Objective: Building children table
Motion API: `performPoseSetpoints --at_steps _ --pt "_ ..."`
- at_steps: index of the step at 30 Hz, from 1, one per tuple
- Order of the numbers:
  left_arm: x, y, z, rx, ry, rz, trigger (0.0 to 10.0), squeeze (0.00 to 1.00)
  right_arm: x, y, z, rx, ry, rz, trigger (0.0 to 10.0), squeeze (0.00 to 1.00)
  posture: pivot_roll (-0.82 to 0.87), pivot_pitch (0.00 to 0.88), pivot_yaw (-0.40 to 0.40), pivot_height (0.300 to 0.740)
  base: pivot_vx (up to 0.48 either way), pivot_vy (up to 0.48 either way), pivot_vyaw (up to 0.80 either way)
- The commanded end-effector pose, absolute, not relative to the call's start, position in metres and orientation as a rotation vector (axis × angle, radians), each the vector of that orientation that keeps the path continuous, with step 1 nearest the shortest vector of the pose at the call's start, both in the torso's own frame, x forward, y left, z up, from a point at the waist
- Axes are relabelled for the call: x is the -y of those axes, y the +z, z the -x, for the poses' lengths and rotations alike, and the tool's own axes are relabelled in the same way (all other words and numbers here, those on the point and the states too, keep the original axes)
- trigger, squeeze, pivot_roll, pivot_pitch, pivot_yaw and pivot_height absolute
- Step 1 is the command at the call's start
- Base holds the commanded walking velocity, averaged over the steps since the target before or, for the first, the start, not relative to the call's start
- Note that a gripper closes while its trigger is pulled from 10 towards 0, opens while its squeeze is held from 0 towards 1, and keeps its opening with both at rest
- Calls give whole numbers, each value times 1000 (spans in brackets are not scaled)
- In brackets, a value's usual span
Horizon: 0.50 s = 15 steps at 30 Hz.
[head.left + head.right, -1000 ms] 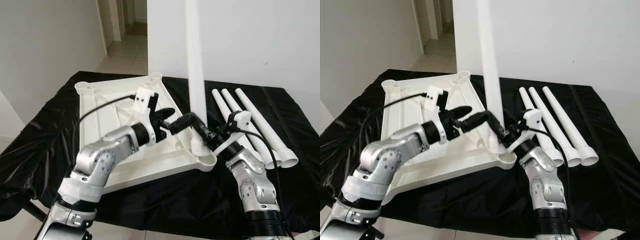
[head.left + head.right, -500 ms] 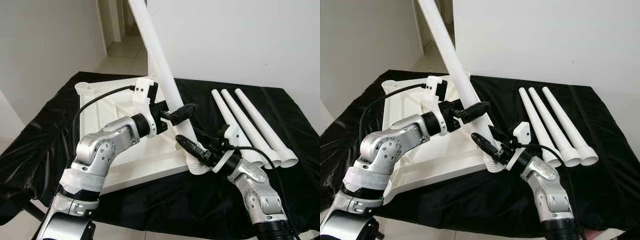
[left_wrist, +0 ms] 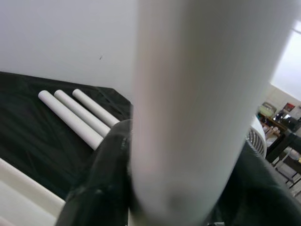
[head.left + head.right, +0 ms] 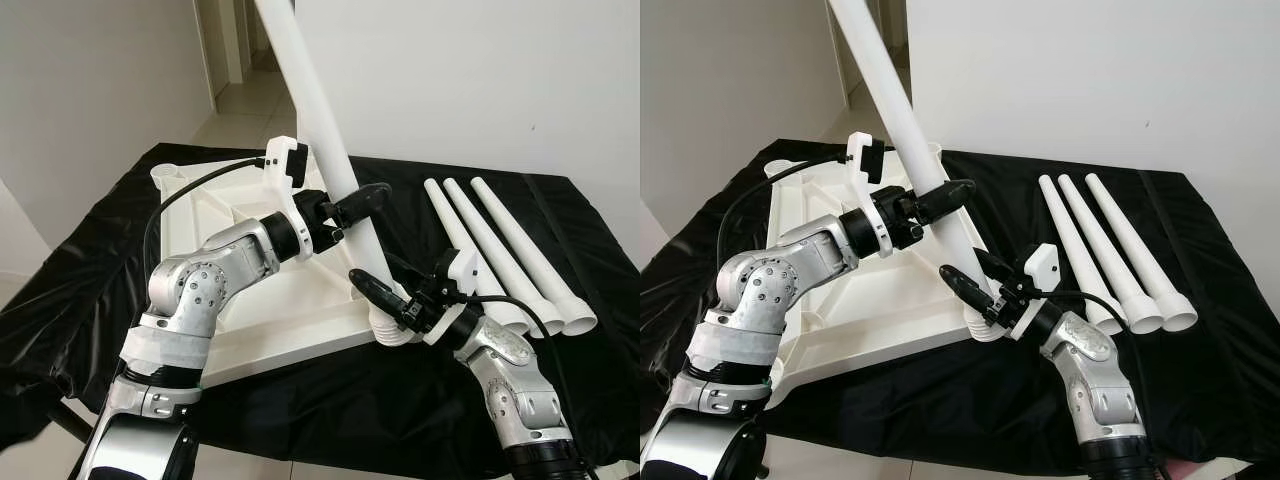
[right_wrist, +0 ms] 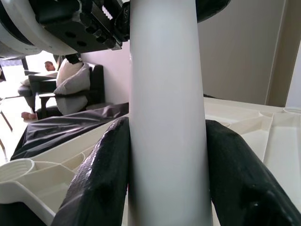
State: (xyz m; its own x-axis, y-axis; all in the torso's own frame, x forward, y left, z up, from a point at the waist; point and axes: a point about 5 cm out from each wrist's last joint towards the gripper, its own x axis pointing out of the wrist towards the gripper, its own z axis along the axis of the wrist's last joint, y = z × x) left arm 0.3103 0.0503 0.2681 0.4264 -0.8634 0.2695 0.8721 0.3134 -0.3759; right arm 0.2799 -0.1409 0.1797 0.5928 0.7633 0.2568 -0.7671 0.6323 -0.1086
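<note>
Over a table draped in black cloth (image 4: 90, 280), the robot is handling a long white leg (image 4: 320, 130) with both arms. At the left, the upturned white tabletop (image 4: 240, 300) is lying on the cloth, ribs facing up, with round sockets at its far corners. The left gripper (image 4: 352, 205) is reaching across the tabletop and clamping the leg partway up its length; in the left wrist view its black fingers (image 3: 101, 165) are pressing against either side of the white tube. The leg is leaning, its upper end tilting toward the robot's left and running out past the top of the head views, its ribbed lower end sitting at the tabletop's near right corner. Just beside that corner, the right gripper (image 4: 375, 297) is gripping the leg low down, near the ribbed end, and the right wrist view is showing both black fingers (image 5: 101, 188) closed snugly around it. Further right, three more legs (image 4: 500, 250) are lying side by side on the cloth, touching one another, their wide ends pointing toward the robot
</note>
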Motion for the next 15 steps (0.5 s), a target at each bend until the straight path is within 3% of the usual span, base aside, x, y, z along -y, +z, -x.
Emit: performPoseSetpoints --at_steps 1,7,8,11,12,14,15 --pt "-43 271 -300 25 -1282 511 0 0 142 183 -285 303 841 -11 10000 0 -15 0 61 740 0 0 0" --pt "-42 271 -301 14 -1270 507 0 0 148 185 -295 287 725 -20 10000 0 -16 0 62 740 0 0 0" --pt "-42 271 -302 4 -1259 493 10000 0 151 185 -299 273 676 -18 10000 0 -17 0 63 740 0 0 0" --pt "-40 270 -305 -15 -1231 448 10000 0 153 185 -304 251 619 -32 10000 0 -17 0 63 740 0 0 0" --pt "-40 269 -306 -18 -1219 441 10000 0 153 185 -305 248 606 -43 10000 682 -17 0 62 740 0 0 0" --pt "-40 269 -306 -18 -1219 441 10000 0 153 185 -305 248 606 -43 10000 682 -17 0 62 740 0 0 0" --pt "-40 269 -307 -22 -1201 437 10000 0 153 186 -306 255 595 -48 10000 1000 -17 0 62 740 0 0 0"
